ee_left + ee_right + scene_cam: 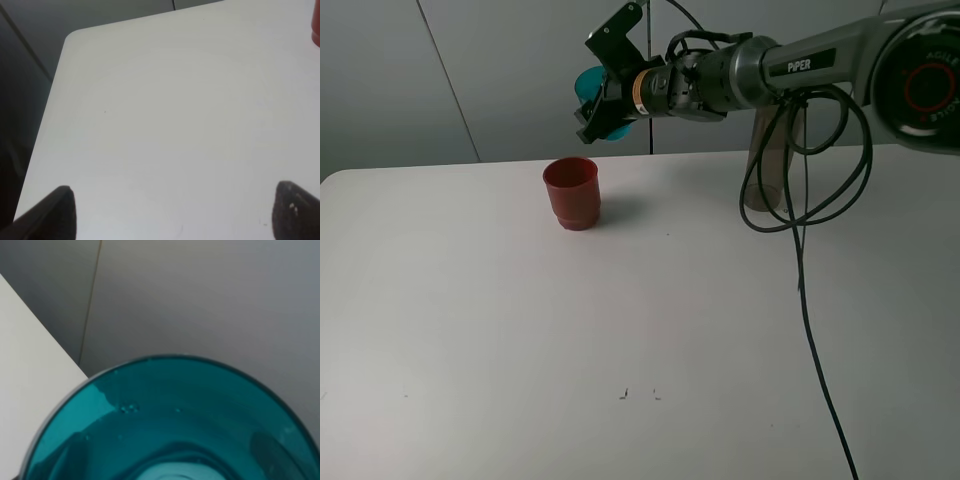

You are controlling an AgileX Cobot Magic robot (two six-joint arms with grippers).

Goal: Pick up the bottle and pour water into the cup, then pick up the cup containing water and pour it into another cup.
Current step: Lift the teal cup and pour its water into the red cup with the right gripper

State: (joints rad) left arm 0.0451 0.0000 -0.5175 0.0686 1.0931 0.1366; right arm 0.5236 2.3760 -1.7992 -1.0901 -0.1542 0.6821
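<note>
The right tool (603, 100) is pinched around the teal cup (588, 82), which is held in the air well clear of the counter (520, 350), above the red cup (571, 193) that is stood upright on it. Droplets (131, 408) are seen clinging to the teal wall inside. The bottle (765, 165) is stood upright farther right, partly hidden behind the arm's cables (805, 260). The left tool (175, 215) is held spread wide, low over the counter.

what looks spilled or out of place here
Nothing stands out. The red cup stands upright on the table with no puddle around it, and the teal cup is held in the air by the right gripper, not dropped.
</note>
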